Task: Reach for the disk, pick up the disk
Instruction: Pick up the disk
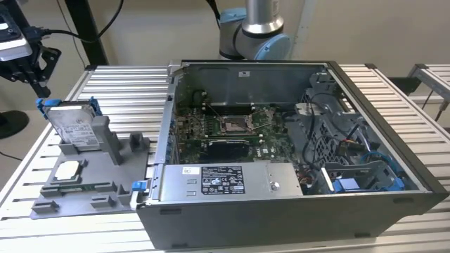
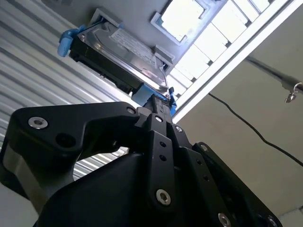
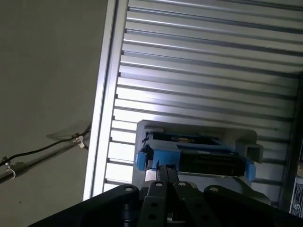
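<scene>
Two things could spoil the grasp, by my reading. The gripper [image 1: 33, 78] hangs at the upper left of the exterior view, above and apart from the disk [image 1: 74, 124]. Both wrist views show its fingers drawn narrow, almost together, with nothing between them. Lowered like that, the tips would strike the disk's upper edge rather than straddle it. The disk also stands tilted on edge in the grey holder [image 1: 91, 174], leaning on an upright post — an off-centre push could tip it or drag the holder across the slatted table [image 1: 119, 89].

The exterior view gives the layout: the disk at the left of the frame, a small white chip [image 1: 67, 169] lying on the holder below it, and the open computer case [image 1: 211, 221] well apart toward the exterior view's right. The wrist views give alignment instead. In the first wrist view the tips aim at one blue-bracketed end of the disk [image 3: 208, 161], not its middle. The second wrist view shows the silver face [image 2: 120, 52] and how close the tips are.
</scene>
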Controlling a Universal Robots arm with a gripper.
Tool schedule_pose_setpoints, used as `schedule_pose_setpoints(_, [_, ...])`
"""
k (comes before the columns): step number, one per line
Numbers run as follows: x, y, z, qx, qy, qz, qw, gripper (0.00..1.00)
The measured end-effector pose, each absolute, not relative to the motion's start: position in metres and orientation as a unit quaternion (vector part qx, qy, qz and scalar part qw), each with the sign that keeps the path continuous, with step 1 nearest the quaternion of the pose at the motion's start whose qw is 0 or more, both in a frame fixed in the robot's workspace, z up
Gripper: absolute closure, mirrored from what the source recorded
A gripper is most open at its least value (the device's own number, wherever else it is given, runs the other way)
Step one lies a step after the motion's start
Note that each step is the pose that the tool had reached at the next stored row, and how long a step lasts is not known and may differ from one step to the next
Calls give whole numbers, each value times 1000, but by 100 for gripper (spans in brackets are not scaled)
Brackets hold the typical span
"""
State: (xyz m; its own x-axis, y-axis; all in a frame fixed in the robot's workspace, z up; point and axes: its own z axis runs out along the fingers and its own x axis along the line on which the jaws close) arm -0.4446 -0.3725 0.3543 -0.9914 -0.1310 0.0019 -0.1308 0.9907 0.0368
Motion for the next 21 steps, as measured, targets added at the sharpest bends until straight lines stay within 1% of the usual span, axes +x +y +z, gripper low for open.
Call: schedule_pose_setpoints(21, [-445, -372, 354, 154, -988, -13, 4, 100])
